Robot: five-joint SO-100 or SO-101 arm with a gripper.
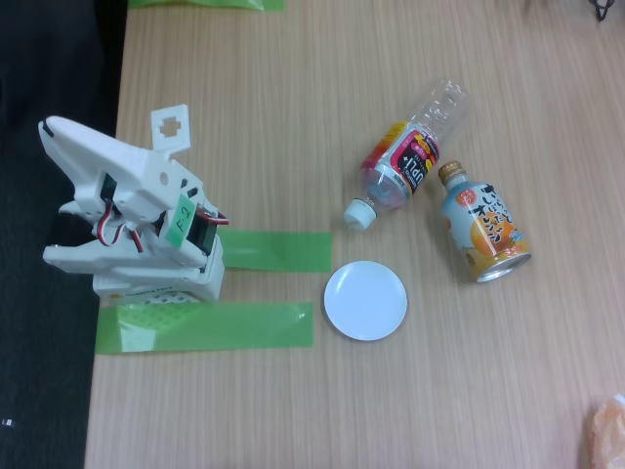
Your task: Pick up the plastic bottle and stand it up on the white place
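While folded over its base, arm [137,210] well apart from plastic bottle [410,156], tool perhaps hidden.

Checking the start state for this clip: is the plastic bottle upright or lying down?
Lying down. The plastic bottle rests on its side on the table, its white cap pointing toward the empty white plate.

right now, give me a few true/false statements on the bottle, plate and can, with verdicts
1. The plastic bottle lies on its side. True.
2. The plastic bottle stands on the white plate. False: the plate is bare, the bottle lies beyond it.
3. The orange-and-blue can lies on the table right of the bottle in the fixed view. True.
4. The bottle has no cap. False: a white cap is on, pointing toward the plate.
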